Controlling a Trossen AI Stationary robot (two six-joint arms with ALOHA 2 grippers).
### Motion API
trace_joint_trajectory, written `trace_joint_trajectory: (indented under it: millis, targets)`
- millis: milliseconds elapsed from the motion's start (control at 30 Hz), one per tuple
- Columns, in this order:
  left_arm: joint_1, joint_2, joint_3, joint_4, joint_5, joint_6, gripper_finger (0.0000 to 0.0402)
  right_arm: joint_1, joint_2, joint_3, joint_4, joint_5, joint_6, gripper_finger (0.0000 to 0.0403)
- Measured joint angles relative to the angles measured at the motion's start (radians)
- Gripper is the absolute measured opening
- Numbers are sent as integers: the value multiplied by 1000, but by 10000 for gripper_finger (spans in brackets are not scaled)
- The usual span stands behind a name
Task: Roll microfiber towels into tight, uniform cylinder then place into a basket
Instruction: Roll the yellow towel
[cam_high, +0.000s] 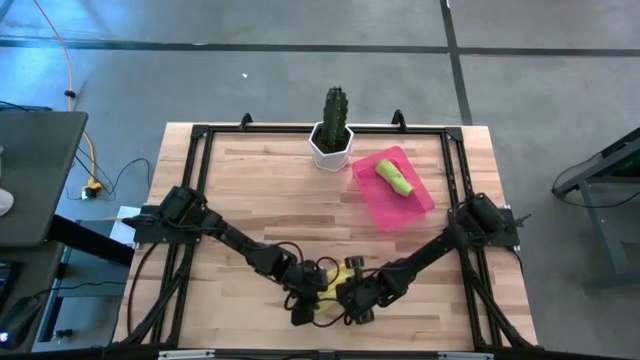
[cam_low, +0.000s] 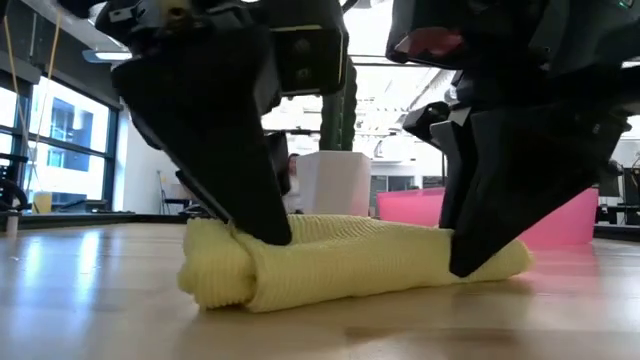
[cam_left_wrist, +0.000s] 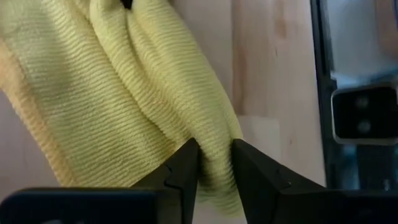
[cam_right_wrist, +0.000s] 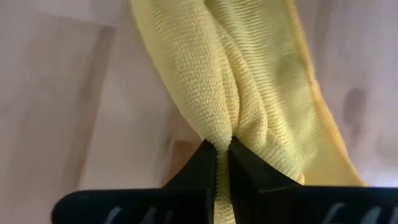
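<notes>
Now, yellow towel (cam_low: 350, 265) (rolled) between pincers, right pincer (cam_right_wrist: 222, 163) pinching it

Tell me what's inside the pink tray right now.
One rolled lime green towel lies in the pink tray, the only thing showing there. The tray floor under the roll is covered. The yellow towel is on the table, between both grippers.
</notes>
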Motion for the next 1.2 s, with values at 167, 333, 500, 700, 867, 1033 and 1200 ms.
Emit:
trace_joint_trajectory:
  millis: [167, 333, 500, 700, 867, 1033, 1200]
  targets:
    - [-9, 0, 16, -30, 0, 155, 95, -29, 0, 0, 3, -138, 28, 3]
    - [-25, -22, 74, -217, -26, 252, 95, -35, -5, -1, 3, -164, 39, 1]
    - [-48, -60, 133, -417, -144, 280, 95, -33, -10, -2, 18, -210, 50, 1]
    - [-98, -84, 158, -484, -201, 225, 95, -33, -10, -3, 42, -253, 123, 1]
    - [-163, -87, 158, -457, -219, 181, 95, -43, -9, -3, 54, -310, 215, 0]
    - [-228, -87, 158, -362, -387, 225, 95, -68, -9, -4, 64, -374, 344, 0]
    - [-262, -74, 158, -283, -584, 352, 95, -88, -6, -5, 101, -471, 418, 0]
